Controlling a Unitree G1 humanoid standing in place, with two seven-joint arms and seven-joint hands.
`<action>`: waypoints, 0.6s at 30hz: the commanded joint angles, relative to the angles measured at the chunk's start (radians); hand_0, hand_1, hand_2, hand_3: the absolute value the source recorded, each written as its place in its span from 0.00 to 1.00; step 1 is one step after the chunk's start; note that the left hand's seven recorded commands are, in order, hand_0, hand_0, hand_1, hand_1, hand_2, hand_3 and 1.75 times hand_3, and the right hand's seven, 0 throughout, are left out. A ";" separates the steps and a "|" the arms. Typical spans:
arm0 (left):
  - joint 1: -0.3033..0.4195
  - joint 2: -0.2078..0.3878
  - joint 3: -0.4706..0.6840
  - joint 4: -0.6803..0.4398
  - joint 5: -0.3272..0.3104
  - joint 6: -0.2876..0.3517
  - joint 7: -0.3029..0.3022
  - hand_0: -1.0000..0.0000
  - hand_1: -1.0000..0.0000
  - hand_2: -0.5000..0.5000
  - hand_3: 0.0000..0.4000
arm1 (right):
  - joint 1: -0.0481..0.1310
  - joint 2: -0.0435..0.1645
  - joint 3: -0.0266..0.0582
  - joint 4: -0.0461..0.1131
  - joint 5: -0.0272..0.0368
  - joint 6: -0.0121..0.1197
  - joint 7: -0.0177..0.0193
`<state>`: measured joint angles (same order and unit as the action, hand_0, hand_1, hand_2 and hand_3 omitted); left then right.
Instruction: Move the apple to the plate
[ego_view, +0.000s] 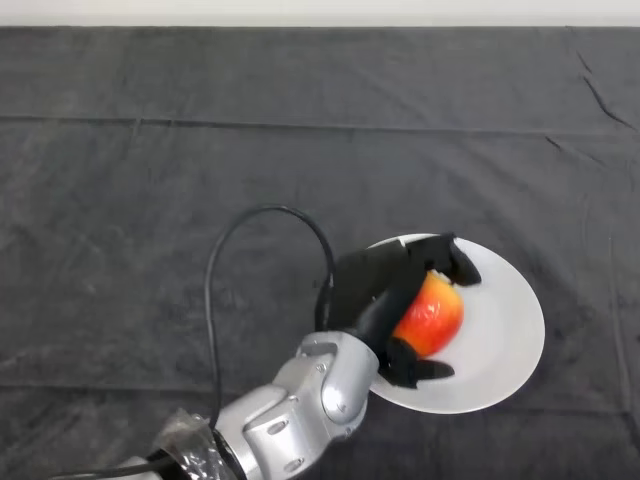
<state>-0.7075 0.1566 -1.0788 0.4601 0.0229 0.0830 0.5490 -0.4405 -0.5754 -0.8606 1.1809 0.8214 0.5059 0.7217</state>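
Silver-grey left arm (300, 400) enters from lower left, angled up toward centre-right across the dark grey cloth-covered table (150, 180). Black hand (375, 290) sits over the left rim of the round white plate (505, 330). Hand is grasping the red-orange apple with a yellowish patch (432, 315): fingers (455, 262) curl over its top, thumb (415, 368) wraps under its lower side. Apple is over the plate's left half, inside the rim; can't tell if it's resting on the plate surface or just above it. Right half of plate is bare white. Cloth shows creases toward the upper right.
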 joint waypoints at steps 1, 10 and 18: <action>-0.041 -0.003 -0.033 0.043 -0.015 -0.021 0.003 1.00 1.00 0.50 0.00 | 0.012 -0.031 -0.0167 0.009 0.0098 0.001 0.0034; -0.074 -0.004 -0.077 0.053 -0.057 -0.028 0.014 1.00 1.00 0.50 0.00 | 0.011 -0.032 -0.0170 0.013 0.0096 0.001 0.0055; -0.088 0.026 -0.068 0.010 -0.065 -0.020 0.013 1.00 1.00 0.50 0.00 | 0.010 -0.033 -0.0171 0.015 0.0093 0.001 0.0070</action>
<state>-0.7683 0.1630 -1.1334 0.4772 -0.0358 0.0683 0.5643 -0.4405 -0.5755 -0.8606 1.1809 0.8214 0.5059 0.7217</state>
